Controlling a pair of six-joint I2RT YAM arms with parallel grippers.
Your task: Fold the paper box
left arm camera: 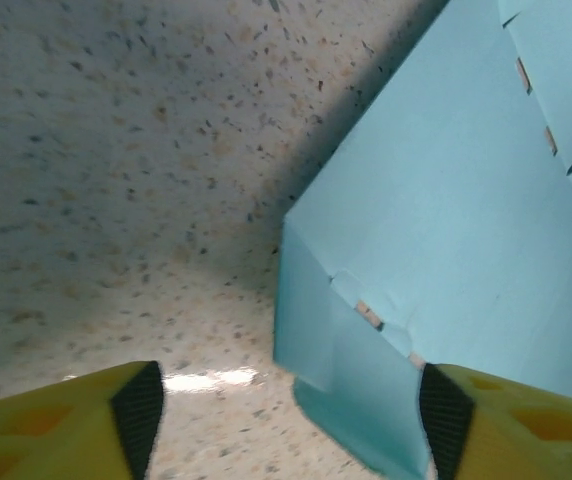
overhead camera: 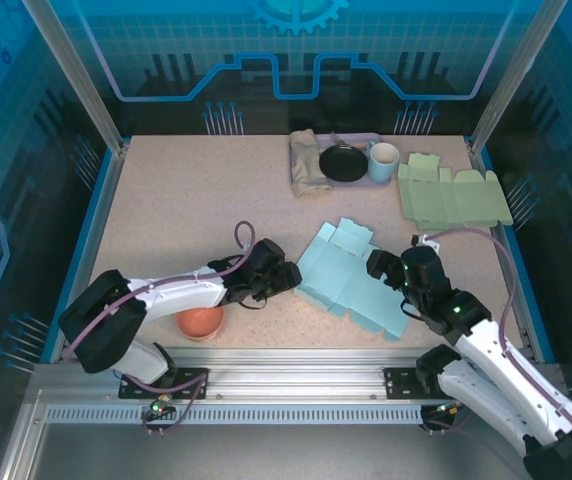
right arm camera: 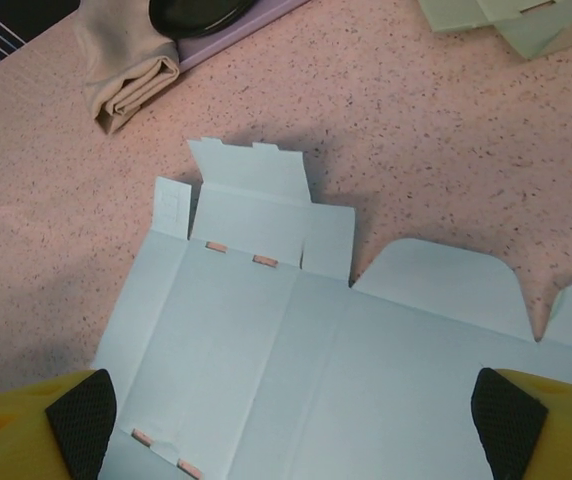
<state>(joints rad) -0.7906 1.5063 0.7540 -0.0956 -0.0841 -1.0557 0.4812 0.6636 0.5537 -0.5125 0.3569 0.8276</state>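
End effectors (overhead camera: 288,277) (overhead camera: 386,268) low at paper box (overhead camera: 351,287)

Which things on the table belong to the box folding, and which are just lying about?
In the job: light blue box blank, left fingers, right fingers.
Lying about: green box blank, mug, black dish, folded cloth, purple tray, orange bowl.

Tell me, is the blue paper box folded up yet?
Not yet. Done: almost nothing. The light blue box sheet lies spread flat on the table, and only a small flap at one edge looks bent. In hand: the left tool is open around that edge, and the right tool hangs open over the sheet. Left: folding up all the sides.
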